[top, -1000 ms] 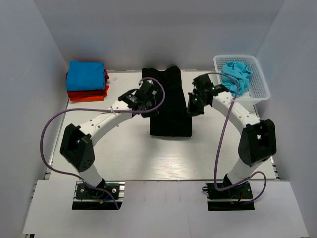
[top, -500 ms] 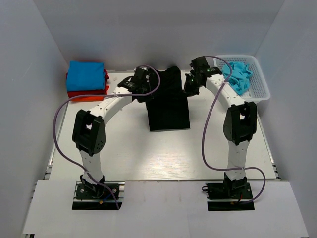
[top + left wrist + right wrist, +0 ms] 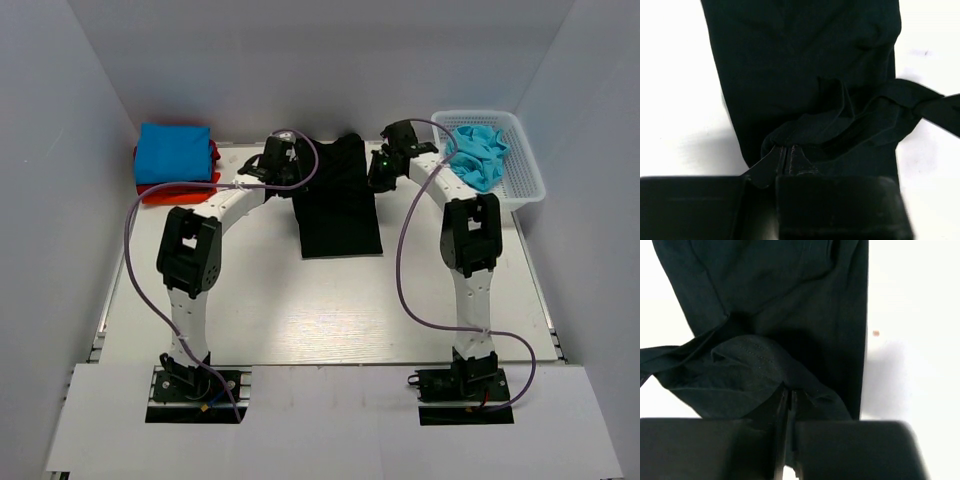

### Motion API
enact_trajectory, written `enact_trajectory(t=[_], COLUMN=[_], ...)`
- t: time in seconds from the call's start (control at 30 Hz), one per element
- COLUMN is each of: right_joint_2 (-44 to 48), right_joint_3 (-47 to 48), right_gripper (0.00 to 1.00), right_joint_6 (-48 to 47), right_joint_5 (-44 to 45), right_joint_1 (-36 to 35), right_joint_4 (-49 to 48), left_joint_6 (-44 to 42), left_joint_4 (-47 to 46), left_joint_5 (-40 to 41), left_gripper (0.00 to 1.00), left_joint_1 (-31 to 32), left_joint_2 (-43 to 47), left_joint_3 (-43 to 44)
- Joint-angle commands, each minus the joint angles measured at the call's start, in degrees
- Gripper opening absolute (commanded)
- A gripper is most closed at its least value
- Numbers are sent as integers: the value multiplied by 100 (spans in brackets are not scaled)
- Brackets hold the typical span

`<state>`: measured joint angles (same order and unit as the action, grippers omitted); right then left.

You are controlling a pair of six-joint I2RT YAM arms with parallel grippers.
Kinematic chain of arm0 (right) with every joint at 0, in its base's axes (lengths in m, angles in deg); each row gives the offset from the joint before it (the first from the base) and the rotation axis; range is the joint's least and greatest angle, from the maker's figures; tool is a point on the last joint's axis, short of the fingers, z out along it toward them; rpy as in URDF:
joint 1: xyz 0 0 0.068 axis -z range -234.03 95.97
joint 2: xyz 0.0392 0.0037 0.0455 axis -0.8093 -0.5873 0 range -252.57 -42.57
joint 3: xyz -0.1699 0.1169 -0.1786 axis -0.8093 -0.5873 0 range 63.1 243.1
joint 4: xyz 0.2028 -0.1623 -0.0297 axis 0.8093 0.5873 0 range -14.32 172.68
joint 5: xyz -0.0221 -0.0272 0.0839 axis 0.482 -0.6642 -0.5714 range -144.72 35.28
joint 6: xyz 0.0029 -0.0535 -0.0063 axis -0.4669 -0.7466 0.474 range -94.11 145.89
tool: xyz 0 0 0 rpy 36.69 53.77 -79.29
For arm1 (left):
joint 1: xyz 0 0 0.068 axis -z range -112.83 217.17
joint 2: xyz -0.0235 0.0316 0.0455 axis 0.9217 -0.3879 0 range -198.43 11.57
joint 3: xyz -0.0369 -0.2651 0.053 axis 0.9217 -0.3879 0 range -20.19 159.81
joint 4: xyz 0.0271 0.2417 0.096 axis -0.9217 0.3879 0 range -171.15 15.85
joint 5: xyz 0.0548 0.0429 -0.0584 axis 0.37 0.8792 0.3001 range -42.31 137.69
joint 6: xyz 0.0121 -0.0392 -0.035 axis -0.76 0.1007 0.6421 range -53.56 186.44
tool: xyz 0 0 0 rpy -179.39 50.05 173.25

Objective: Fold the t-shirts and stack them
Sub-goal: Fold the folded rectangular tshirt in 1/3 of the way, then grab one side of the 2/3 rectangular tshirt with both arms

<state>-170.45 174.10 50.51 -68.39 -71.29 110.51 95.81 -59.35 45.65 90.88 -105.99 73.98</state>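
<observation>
The black t-shirt [image 3: 340, 215] lies on the tabletop [image 3: 300, 310], long axis running far to near. The left pincer [image 3: 283, 165] and right pincer [image 3: 384, 172] each clamp a corner of the lifted near end. The fold lies nearward.

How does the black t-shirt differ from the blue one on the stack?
The black t-shirt lies long and part-folded in the middle, pinched by the left claw and right claw; the blue t-shirt is folded square, untouched, atop the red t-shirt. Both are plain cloth.
</observation>
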Motion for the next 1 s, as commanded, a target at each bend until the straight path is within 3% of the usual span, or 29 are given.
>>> enact_trajectory(t=[0.0, 0.07, 0.1, 0.23, 0.3, 0.5, 0.67, 0.8, 0.87, 0.9, 0.97], right_joint_2=[-150, -351, -404, -125, 462, 2062, 2768, 2751, 2610, 2531, 2390], right_joint_3=[352, 501, 823, 714, -251, -3055, -4601, -4886, -4904, -4904, -4825], right_gripper=[12, 42, 90, 90, 90, 90, 90, 90, 90, 89, 81], right_joint_6=[-45, -19, -45, -299, -379, -362, -230, -151, -142, -151, -133], right_joint_5=[-48, 93, 49, -65, -39, 101, 128, -171, -276, -294, -381], right_joint_1=[47, 82, 91, 47, 38, 82, 91, 82, 91, 100, 91], right_joint_4=[-730, -828, -837, -784, -872, -1223, -1364, -1593, -1672, -1742, -1822], left_joint_6=[-80, -80, -80, -80, -80, 156, 403, 562, 562, 562, 562], left_joint_4=[-659, -660, -460, 113, 289, 378, -384, -976, -976, -1046, -1282], left_joint_5=[-112, -51, -51, -51, -226, -1384, -1439, -1536, -1458, -1326, -1089], left_gripper=[37, 93, 100, 100, 100, 100, 100, 100, 96, 88, 84], left_joint_1=[-155, -208, -208, -270, -270, -32, 257, 389, 460, 460, 521], left_joint_2=[41, 40, 40, 154, 294, 1190, 2130, 2413, 2361, 2360, 2299], left_joint_3=[-48, 135, 241, 594, 428, -1284, -3113, -3914, -3915, -3915, -3985])
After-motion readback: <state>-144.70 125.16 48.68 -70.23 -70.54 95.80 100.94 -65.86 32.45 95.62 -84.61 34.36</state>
